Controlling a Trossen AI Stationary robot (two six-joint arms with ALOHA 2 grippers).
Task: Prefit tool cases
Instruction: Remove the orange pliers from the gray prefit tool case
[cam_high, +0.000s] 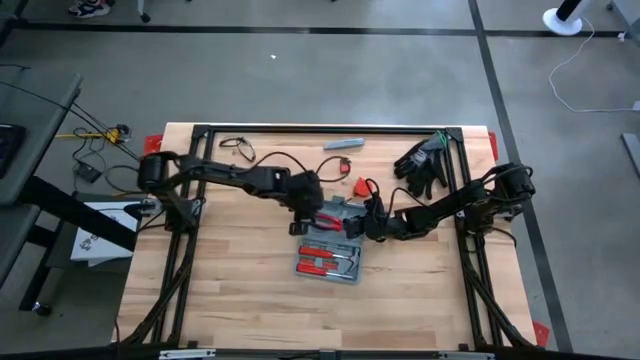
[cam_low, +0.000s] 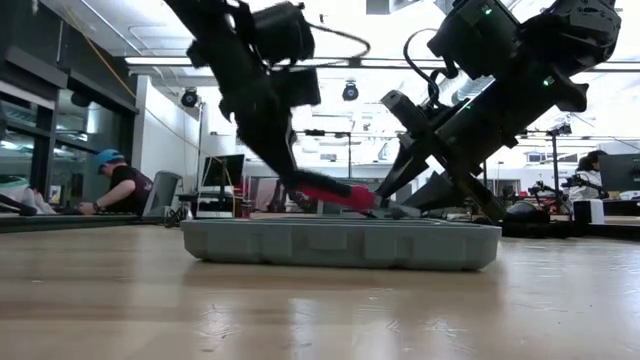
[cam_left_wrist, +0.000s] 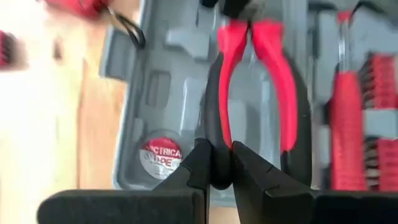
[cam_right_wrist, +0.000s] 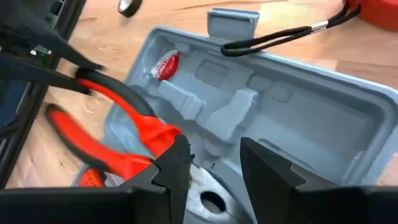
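The case (cam_high: 330, 252) lies open near the middle of the tabletop (cam_high: 230, 300), both halves flat. The near half holds red-handled tools (cam_high: 322, 262) in its recesses; the far half has mostly bare grey recesses and a roll of tape (cam_left_wrist: 160, 157) with a red and white label.

The left hand (cam_left_wrist: 217, 165) is over the far half, its two fingers pinched on one black-edged handle of the red pliers (cam_left_wrist: 255, 81). The pliers' handles are spread, and their head points toward the right arm. In the low view the pliers (cam_low: 335, 194) are lifted just above the case (cam_low: 340, 243), tilted.

The right hand (cam_right_wrist: 214, 165) is at the pliers' head, over the far half's edge. Its fingers stand partly apart, with the metal head (cam_right_wrist: 208, 199) low between them; whether they press on it I cannot tell.

Beyond the case lie a black cord (cam_right_wrist: 273, 37), a red object (cam_high: 362, 186), a slim grey bar (cam_high: 343, 144) and black gloves (cam_high: 425, 163). A person in a blue cap (cam_low: 120, 180) sits in the room behind.
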